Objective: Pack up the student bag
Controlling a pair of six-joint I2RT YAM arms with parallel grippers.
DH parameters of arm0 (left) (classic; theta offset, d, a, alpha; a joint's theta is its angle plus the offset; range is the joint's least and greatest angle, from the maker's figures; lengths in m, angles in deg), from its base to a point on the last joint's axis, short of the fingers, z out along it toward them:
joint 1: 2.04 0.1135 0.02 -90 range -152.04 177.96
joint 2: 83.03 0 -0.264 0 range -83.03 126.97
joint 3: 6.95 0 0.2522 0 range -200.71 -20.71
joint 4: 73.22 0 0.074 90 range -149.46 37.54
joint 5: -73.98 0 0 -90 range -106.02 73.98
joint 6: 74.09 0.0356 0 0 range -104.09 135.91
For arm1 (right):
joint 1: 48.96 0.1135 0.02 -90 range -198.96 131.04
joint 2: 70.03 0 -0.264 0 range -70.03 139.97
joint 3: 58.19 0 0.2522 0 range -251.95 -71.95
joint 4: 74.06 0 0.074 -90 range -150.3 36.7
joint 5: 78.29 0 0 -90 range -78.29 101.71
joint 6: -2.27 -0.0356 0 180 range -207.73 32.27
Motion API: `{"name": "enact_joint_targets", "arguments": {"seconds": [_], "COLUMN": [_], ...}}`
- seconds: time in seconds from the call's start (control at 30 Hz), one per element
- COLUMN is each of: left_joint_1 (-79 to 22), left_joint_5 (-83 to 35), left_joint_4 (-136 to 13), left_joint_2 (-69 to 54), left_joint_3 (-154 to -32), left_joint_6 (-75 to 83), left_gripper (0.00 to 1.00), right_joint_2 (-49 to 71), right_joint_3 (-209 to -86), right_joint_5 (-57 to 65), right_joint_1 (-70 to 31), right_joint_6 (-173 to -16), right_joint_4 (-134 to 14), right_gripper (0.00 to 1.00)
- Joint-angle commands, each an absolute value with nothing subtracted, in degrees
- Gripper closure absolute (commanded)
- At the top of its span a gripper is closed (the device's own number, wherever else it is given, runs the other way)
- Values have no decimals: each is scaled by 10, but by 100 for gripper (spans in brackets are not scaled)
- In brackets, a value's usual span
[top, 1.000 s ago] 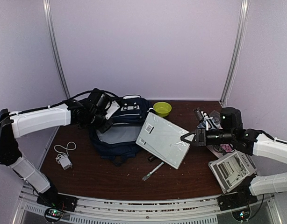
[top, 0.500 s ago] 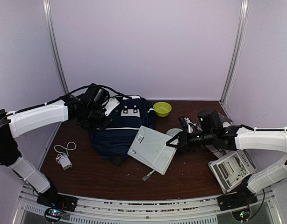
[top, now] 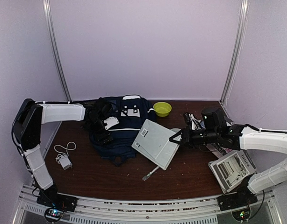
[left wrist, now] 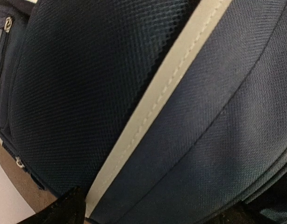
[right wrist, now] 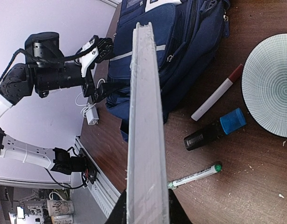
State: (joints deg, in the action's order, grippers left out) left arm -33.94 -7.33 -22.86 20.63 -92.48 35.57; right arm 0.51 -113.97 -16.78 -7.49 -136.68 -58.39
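student bag (top: 121, 135) lies flat, back-left of worktop (top: 106, 179). left gripper (right wrist: 107, 66) is over the bag's left side, jaws wide apart, holding nothing. right gripper (top: 175, 138) has jaws clamped on grey book (top: 155, 143), tilted, just right of bag.

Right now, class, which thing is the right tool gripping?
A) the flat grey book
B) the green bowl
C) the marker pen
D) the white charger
A: the right tool is closed on the edge of the flat grey book; the right wrist view shows that thin edge running out from between its fingers.
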Motion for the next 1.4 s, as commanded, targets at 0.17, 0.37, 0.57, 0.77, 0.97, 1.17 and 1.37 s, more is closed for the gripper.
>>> {"name": "enact_joint_targets", "arguments": {"seconds": [0.17,0.37,0.57,0.77,0.97,1.17,1.37], "left_joint_1": [-342,-343,-343,-343,-352,-376,-414], "left_joint_5": [-13,-44,5,-17,-55,-28,-10], "left_joint_4": [-285,-319,-373,-374,-386,-364,-366], "left_joint_2": [271,253,172,76,-14,-79,-133], "left_joint_3": [-949,-931,-906,-899,-891,-896,-898], "left_joint_6": [438,406,325,218,135,104,79], "left_gripper": [10,100,100,100,100,100,100], "right_joint_2": [12,0,-16,-27,-19,74,209], "right_joint_3": [-1178,-1165,-1167,-1163,-1149,-1173,-1305], "right_joint_5": [-188,-181,-168,-175,-133,-80,-22], "right_joint_1": [-75,-75,-75,-71,-46,-23,1], "right_joint_6": [-1338,-1339,-1336,-1395,-1465,-1539,-1585], "right_joint_4": [-652,-655,-642,-683,-745,-838,-865], "right_gripper": [100,100,100,100,100,100,100]}}
